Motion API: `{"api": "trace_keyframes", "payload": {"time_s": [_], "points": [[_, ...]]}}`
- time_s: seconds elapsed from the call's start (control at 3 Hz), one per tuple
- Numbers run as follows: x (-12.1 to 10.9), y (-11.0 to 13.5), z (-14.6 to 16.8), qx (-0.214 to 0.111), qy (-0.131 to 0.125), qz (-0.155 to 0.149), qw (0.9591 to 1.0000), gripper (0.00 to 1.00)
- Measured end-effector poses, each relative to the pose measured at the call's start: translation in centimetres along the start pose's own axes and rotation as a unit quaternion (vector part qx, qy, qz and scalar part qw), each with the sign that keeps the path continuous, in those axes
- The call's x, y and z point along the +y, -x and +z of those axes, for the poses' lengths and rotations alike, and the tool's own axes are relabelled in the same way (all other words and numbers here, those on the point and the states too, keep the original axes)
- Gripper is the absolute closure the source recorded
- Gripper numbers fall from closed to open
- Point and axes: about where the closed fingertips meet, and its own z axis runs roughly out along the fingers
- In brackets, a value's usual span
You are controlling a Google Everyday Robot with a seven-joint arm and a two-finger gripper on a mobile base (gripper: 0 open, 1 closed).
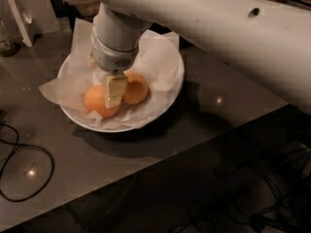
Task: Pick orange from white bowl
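A wide white bowl [167, 93] lined with crinkled white paper stands on the grey table. Two oranges lie side by side in it: the left orange [95, 101] and the right orange [138, 89]. My gripper [112, 98] hangs down from the thick white arm into the bowl, right over the seam between the two oranges, and it covers the right side of the left orange. The arm hides the back of the bowl.
A black cable [22, 152] loops on the table at the front left. A white stand [22, 18] and a dark bottle [6, 40] are at the back left. The table's front edge [194, 147] runs diagonally, with cables on the dark floor [262, 217] below.
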Motion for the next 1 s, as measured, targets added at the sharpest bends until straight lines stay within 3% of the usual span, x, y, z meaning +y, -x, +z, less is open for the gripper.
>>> {"api": "trace_keyframes", "payload": {"time_s": [0.33,0.67,1.0], "points": [[-0.1,-1.4,0.2,0.006,0.008,0.012,0.9999,0.01],[0.2,-1.3,2.0,-0.005,0.041,0.004,0.9991,0.00],[0.7,-1.0,4.5,-0.017,0.071,0.002,0.9973,0.25]]}}
